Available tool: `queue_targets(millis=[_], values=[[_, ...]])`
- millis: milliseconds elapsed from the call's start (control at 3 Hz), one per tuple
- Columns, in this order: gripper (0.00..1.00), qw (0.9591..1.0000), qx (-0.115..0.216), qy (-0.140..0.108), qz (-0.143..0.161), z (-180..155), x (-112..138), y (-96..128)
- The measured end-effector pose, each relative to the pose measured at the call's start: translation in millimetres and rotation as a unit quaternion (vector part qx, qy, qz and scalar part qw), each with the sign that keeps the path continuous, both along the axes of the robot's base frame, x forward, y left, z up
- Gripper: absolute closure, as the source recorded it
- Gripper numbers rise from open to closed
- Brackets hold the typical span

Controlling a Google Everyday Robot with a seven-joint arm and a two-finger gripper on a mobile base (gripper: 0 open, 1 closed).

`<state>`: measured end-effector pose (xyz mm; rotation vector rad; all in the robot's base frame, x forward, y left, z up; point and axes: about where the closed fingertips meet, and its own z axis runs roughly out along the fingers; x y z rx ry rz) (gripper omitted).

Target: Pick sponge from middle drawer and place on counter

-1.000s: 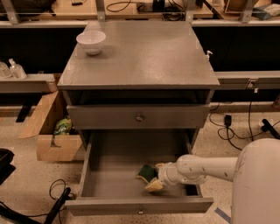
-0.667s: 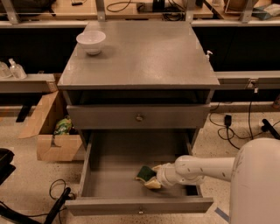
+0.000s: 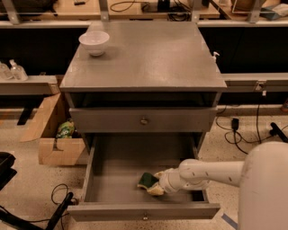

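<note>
The sponge (image 3: 146, 180), its dark green face up, lies on the floor of the open middle drawer (image 3: 119, 168), right of centre and near the front wall. My gripper (image 3: 156, 183) reaches into the drawer from the right on the white arm (image 3: 211, 173) and is right at the sponge's right edge, touching it. The counter (image 3: 153, 54) is the grey cabinet top above, with a white bowl (image 3: 94, 42) at its back left corner.
A shut drawer front with a brassy knob (image 3: 144, 120) sits above the open drawer. An open cardboard box (image 3: 54, 134) stands on the floor to the left. Cables (image 3: 243, 132) lie on the floor to the right. A wooden workbench (image 3: 135, 6) runs behind.
My gripper and the sponge have shifted slightly to the left and toward the drawer's front. Nothing else has moved.
</note>
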<state>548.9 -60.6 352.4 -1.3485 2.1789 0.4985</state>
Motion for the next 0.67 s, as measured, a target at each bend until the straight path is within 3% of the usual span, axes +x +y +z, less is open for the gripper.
queue_targets(millis=[333,667], values=[[1.00,0.9995,0.026,-0.006,0.018,33,-13,8],[1.00,0.9953,0.065,-0.056,0.045,116,-8,-3]])
